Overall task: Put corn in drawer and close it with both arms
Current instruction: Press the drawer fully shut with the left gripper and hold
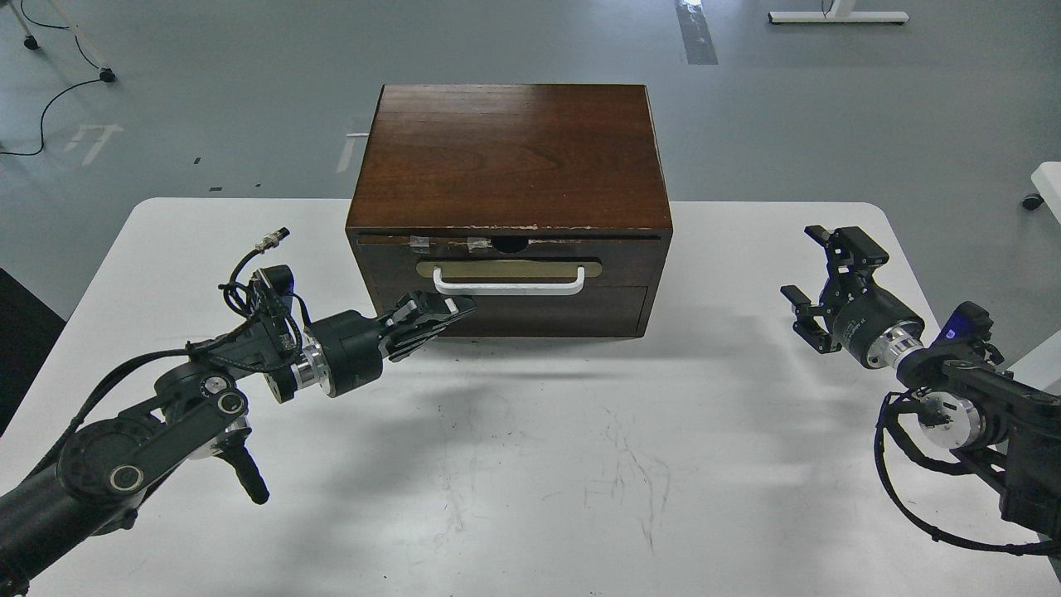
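The drawer [617, 264] has a dark brown chipped front, a tan plate and a white bar handle [508, 287]. It sits pushed in, flush with the front of the brown wooden cabinet [510, 157]. The corn is out of view. My left gripper [454, 308] is shut and its fingertips touch the cabinet front just below the handle's left end. My right gripper [811, 267] is open and empty, hovering over the table to the right of the cabinet, well apart from it.
The white table [530, 448] carries the cabinet at its back middle. Table edges run at the left and right. Grey floor with cables and a table base lies beyond.
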Controlling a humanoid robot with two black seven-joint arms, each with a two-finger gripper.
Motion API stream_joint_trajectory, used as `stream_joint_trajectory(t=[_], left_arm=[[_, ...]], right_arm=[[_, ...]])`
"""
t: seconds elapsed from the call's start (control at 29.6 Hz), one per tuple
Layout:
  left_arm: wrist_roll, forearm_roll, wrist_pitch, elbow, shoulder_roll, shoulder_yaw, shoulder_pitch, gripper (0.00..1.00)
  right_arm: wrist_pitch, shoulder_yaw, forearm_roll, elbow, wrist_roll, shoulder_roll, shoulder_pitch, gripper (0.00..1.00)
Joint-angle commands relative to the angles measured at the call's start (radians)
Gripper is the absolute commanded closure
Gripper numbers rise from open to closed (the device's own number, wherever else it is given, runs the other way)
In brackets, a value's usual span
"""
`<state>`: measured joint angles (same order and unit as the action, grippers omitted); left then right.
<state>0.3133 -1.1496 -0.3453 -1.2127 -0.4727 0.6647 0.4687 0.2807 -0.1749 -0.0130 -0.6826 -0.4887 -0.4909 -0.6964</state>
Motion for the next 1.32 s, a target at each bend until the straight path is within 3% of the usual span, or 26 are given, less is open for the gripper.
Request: stream_joint_trajectory(t=[0.0,0.2,0.27,0.3,0.37,0.44,0.47,0.57,0.81,1.11,1.28], left_arm=[[0.004,0.005,-0.041,-0.010,-0.003,-0.016,-0.004,1.00],[0.018,0.004,-0.116,-0.044,-0.041,-0.016,-0.025,1.00],[0.050,0.004,-0.143,-0.063,-0.073,-0.014,-0.038,1.00],[0.061,0.004,-0.143,-0.068,-0.081,-0.011,-0.039,0.95],[0.087,0.007,-0.143,-0.077,-0.096,-0.002,-0.042,0.67],[0.165,0.077,-0.143,-0.097,-0.145,0.009,-0.044,0.06],[0.175,0.105,-0.143,-0.100,-0.158,0.012,-0.044,0.01],[0.175,0.261,-0.143,-0.119,-0.218,0.035,-0.044,0.01],[0.175,0.582,-0.143,-0.111,-0.262,0.248,-0.122,0.01],[0.175,0.648,-0.143,-0.059,-0.233,0.426,-0.284,0.01],[0.110,0.666,-0.143,0.073,-0.195,0.429,-0.298,0.01]], right_arm=[[0.000,0.000,0.001,0.000,0.000,-0.002,0.000,0.04],[0.000,0.000,0.001,0.000,0.000,-0.005,0.000,0.04],[0.000,-0.003,0.001,0.000,0.000,-0.005,0.000,0.04],[0.000,-0.005,-0.001,-0.002,0.000,-0.006,0.000,0.04],[0.000,-0.005,0.001,-0.002,0.000,-0.008,0.000,0.04],[0.000,-0.011,0.001,-0.002,0.000,-0.009,0.000,0.04],[0.000,-0.012,0.001,-0.002,0.000,-0.009,0.000,0.04],[0.000,-0.018,0.001,0.002,0.000,-0.009,-0.002,0.04],[-0.026,-0.044,0.001,0.003,0.000,0.020,-0.006,0.00],[-0.026,-0.118,0.002,0.000,0.000,0.038,-0.009,0.00],[-0.026,-0.201,0.004,-0.002,0.000,0.049,-0.002,0.00]])
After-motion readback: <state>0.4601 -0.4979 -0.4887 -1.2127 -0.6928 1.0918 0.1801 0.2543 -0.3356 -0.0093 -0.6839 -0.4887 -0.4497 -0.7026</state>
